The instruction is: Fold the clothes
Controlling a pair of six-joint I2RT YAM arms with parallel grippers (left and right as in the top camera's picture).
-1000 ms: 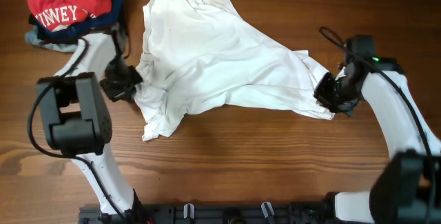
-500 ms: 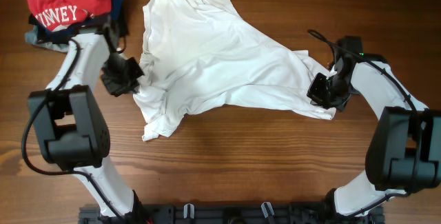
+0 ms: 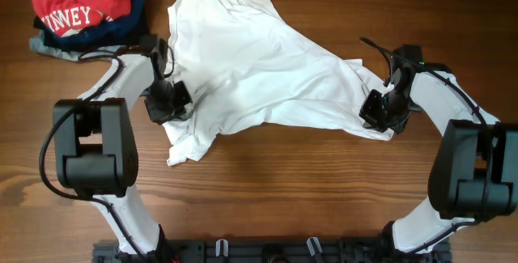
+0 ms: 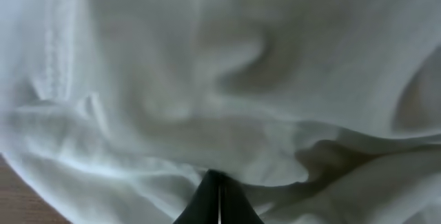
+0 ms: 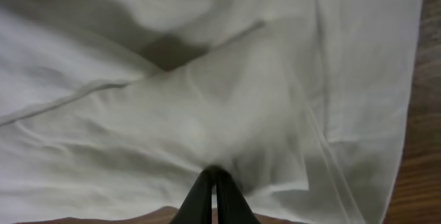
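White shirt (image 3: 259, 69), wrinkled, sprawls on the tabletop (image 3: 283, 190); left hand (image 3: 168, 101) and right hand (image 3: 379, 111) each pinch its edge.

One white T-shirt (image 3: 251, 61), one red shirt (image 3: 79, 0) and a stack of darker garments (image 3: 73, 40), number unclear, lay on one surface (image 3: 283, 182); two pincers appeared, the left pincer (image 3: 171, 101) and the right pincer (image 3: 380, 111).

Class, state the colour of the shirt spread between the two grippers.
Plain white T-shirt; no lettering shows. Best seen in the overhead view.
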